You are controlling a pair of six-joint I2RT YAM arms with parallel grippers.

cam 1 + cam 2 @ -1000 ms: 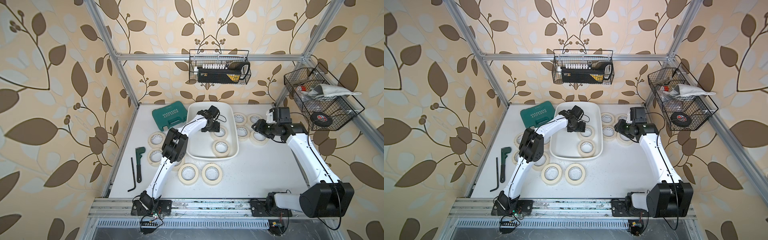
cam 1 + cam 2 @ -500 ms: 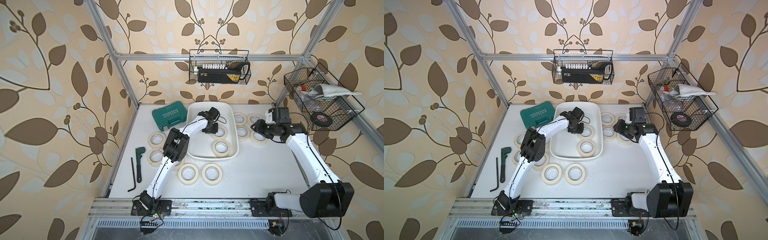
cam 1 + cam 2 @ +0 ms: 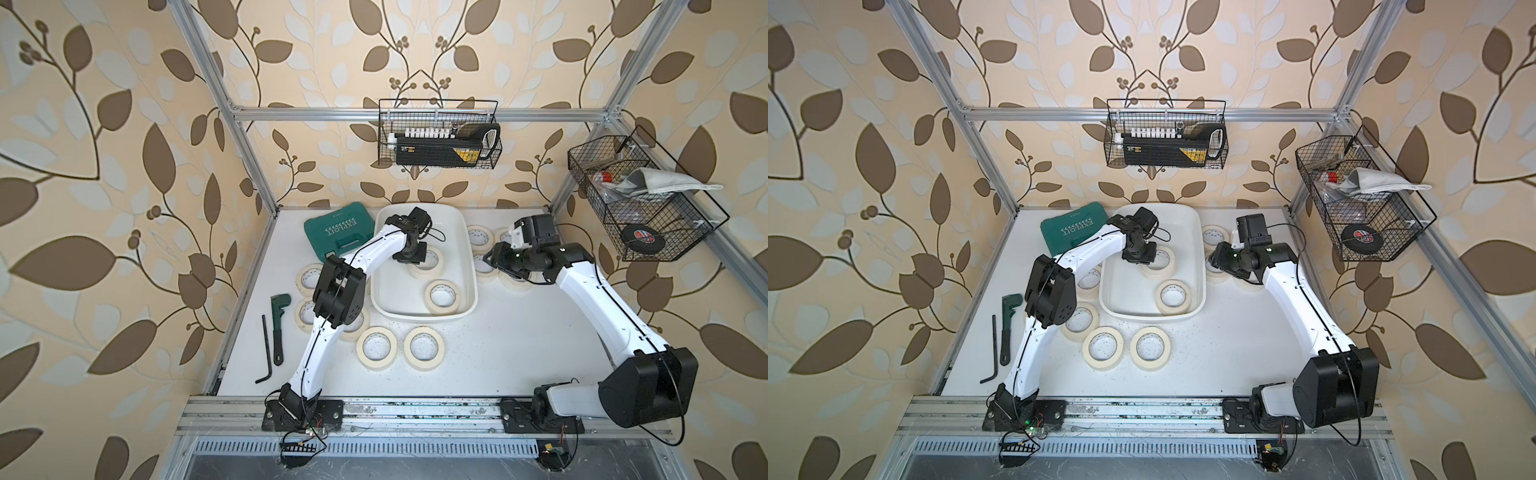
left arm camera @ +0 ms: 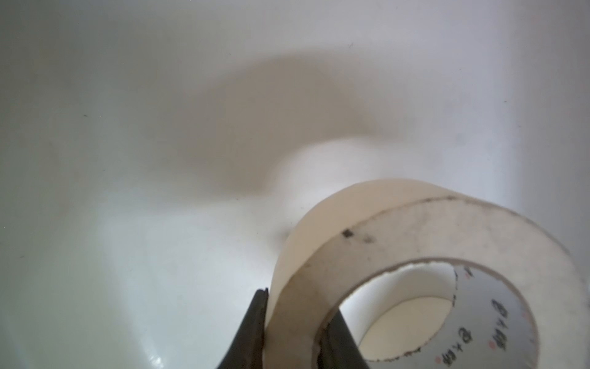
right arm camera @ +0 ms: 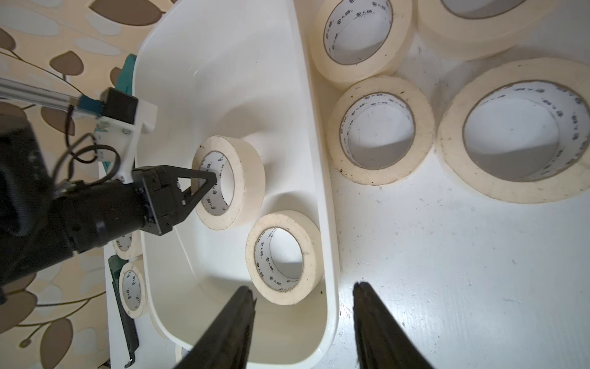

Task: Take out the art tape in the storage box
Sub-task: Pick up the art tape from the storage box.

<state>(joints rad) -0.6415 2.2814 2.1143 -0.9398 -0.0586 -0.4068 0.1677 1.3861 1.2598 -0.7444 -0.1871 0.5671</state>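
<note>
One art tape roll (image 4: 415,271), a cream masking-tape ring with a white printed cardboard core, is pinched through its wall by the left pincer (image 4: 293,338). One black finger (image 4: 252,332) bears on the outer face, the other sits inside the core, and the jaws are pressed onto the tape between them. This roll (image 3: 426,261) lies near the middle of the storage box (image 3: 395,295), a large white smooth plastic oblong tub with rounded corners. Whether the roll has left the box floor cannot be told. A second roll (image 3: 442,296) of the same kind lies flat on the box floor towards the near right corner, apart from the first. Both top views show the same two rolls in the box (image 3: 1125,291). The right pincer (image 5: 303,294) hangs just beside the right wall of the box with its jaws spread and nothing between them. Beneath and beside it, a cluster of loose rolls (image 5: 380,131) lies on the white desk (image 3: 519,340). Two front rolls (image 3: 377,347) lie side by side before the box, and further left rolls (image 3: 309,278) are partly hidden by the left arm. A green plastic tool case (image 3: 338,230) lies at the far left of the desk. A green wrench (image 3: 279,320) and a black hex key (image 3: 266,349) lie along the left edge. Two black wire baskets (image 3: 438,133) hang on the walls.
</note>
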